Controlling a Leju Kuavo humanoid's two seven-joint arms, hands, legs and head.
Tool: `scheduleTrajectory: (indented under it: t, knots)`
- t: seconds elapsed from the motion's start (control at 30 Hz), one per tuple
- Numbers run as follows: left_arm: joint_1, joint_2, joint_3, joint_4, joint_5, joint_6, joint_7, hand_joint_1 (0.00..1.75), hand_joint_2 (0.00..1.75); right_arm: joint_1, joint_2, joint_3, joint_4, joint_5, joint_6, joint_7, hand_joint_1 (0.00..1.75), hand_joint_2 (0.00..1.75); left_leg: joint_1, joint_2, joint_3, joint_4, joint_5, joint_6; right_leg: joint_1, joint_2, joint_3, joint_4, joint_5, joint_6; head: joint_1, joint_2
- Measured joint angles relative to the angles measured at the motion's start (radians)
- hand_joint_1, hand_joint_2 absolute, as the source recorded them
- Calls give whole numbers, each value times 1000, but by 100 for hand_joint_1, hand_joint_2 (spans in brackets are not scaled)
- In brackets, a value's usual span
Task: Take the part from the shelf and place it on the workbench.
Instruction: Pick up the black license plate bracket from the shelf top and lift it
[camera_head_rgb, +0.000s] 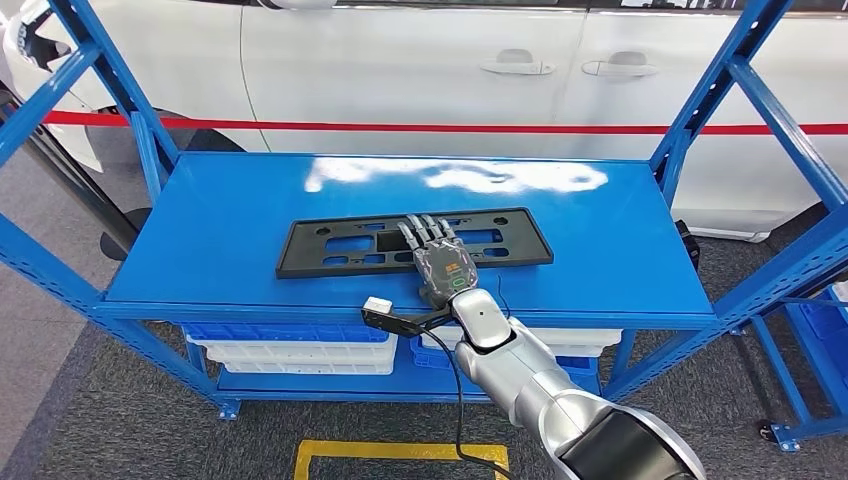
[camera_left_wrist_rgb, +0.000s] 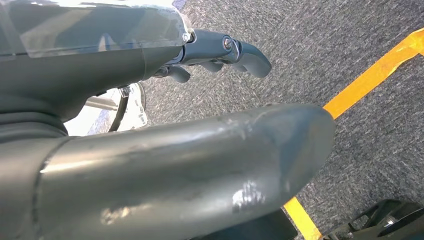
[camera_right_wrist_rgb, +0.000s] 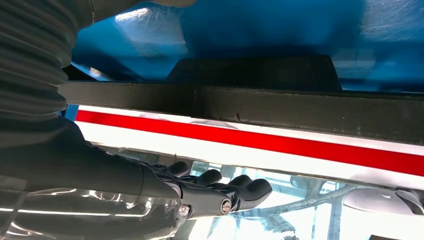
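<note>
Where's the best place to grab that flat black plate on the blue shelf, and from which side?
Probably the near long edge of the black plate, approached from the robot's side. It lies flat on the blue shelf, so there is little to close around from above; its cutouts offer finger holds. The right hand hovers just above it, fingers flat across the middle. It is open, not gripping.

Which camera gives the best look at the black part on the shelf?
The head view: the whole black part lies flat on the blue shelf, with the right robot hand over its middle. The right wrist view shows just a dark edge up close. The left wrist view looks at the floor.
</note>
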Motion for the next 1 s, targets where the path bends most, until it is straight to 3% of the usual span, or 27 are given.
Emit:
scheduleTrajectory:
  t: [1.0]
  knots:
    - [0,0,0,0,0,0,0,0,0,-1,0,0,1,0,1,0,0,175,0,0,0,0,0,0,0,0,0,0,0,0,0,0]
